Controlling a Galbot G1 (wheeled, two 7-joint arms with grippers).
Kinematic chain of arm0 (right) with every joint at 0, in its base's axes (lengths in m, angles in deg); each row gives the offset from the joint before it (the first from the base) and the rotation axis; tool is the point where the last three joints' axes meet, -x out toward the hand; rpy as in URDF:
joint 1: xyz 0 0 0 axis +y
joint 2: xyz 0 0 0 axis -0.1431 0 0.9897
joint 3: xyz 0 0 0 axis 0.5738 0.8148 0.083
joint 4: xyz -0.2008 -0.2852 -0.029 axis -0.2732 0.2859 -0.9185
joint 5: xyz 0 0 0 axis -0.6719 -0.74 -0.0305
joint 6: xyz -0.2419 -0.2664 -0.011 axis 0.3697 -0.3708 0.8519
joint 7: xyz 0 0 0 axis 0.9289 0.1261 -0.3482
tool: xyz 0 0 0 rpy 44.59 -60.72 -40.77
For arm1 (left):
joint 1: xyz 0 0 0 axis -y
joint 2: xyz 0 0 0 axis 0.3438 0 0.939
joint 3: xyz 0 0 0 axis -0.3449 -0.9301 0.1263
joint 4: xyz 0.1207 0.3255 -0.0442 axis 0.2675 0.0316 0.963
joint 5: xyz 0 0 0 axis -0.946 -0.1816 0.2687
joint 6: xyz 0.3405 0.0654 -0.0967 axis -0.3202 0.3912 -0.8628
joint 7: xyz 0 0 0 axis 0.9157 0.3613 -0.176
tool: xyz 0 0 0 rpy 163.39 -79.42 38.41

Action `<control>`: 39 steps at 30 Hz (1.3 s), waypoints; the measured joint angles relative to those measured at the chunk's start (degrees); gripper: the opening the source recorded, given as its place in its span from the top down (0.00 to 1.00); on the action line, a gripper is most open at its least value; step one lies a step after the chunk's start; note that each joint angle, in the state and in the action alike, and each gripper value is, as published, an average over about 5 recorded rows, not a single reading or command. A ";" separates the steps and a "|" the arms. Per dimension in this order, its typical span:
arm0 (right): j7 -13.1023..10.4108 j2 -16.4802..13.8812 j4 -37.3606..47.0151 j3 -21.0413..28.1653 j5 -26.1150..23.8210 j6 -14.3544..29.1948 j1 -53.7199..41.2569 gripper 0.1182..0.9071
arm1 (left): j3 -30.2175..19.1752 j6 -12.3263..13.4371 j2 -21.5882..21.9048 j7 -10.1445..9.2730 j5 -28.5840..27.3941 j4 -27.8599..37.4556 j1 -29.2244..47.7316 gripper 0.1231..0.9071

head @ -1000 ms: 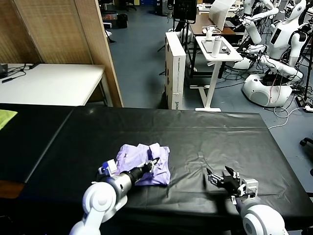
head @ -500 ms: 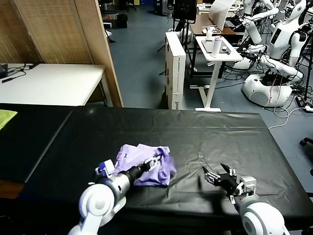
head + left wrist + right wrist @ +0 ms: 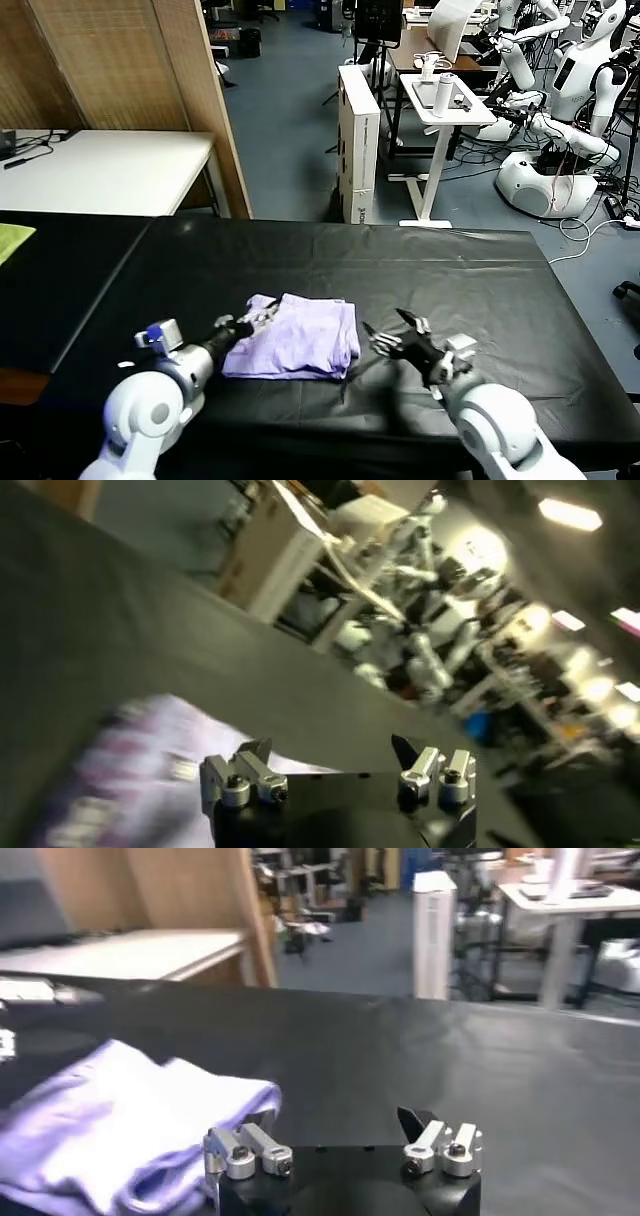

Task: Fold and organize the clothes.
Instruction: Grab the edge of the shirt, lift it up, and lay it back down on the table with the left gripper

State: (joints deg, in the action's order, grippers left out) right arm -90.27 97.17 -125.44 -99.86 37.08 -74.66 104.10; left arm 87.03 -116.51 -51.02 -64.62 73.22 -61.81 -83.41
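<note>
The pale lavender T-shirt lies folded in a rough rectangle on the black table, near its front middle. My left gripper is open and empty at the shirt's left edge. In the left wrist view the shirt shows blurred beside the open gripper. My right gripper is open and empty just right of the shirt, well above the table. In the right wrist view the shirt lies beside the open gripper, one finger close to the fabric's edge.
A yellow-green cloth lies at the far left on a second black surface. A white table and a wooden screen stand behind. Other robots and a white stand are beyond the table's far edge.
The left gripper let go of the shirt and drew back to its left edge. The shirt now lies flatter and squarer. The right gripper moved left and forward, close to the shirt's right edge.
</note>
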 joint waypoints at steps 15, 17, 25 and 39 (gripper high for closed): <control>-1.92 1.69 3.36 5.54 3.01 -1.82 -4.50 0.00 | 1.43 3.59 1.72 0.81 -3.45 4.85 2.03 0.00; -1.82 1.77 3.28 5.24 2.50 -1.82 -4.24 0.00 | 1.08 3.82 1.65 0.98 -3.97 5.68 2.50 0.00; -1.70 0.89 1.66 3.13 2.55 -1.97 -2.33 0.00 | -0.52 3.94 1.86 1.19 -5.76 8.60 2.94 0.00; -1.64 0.48 -0.03 0.15 3.19 -2.07 -0.29 0.00 | -1.91 4.18 1.29 1.72 -7.39 11.97 4.38 0.00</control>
State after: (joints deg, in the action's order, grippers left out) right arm -91.91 97.65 -125.46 -99.71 40.27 -76.73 103.80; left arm 85.12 -112.33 -49.73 -62.90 65.83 -49.84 -79.03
